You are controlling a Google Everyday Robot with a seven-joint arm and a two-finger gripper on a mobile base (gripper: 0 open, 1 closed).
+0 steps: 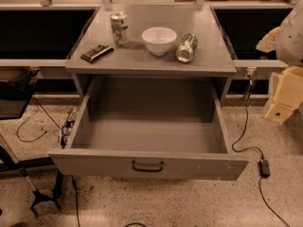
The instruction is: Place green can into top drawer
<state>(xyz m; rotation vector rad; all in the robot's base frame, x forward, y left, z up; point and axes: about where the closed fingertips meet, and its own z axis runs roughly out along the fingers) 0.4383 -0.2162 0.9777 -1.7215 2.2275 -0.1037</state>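
Top drawer (199,164) stands pulled out under the bench (142,56); green can (186,48) on the bench top.
Green can lies on its side toward the right front corner, just beside a white bowl (159,39). White printed can (119,28) upright, left back; dark wrapped bar (97,52) at the left front edge. Claw (283,100) off the right edge, well apart from the can; its state cannot be told.

White bowl (159,39), white can (120,28), dark packet (97,52)

green can (186,48) — dark green, whitish | top drawer (199,164) grey | end effector (280,109), right edge — cream
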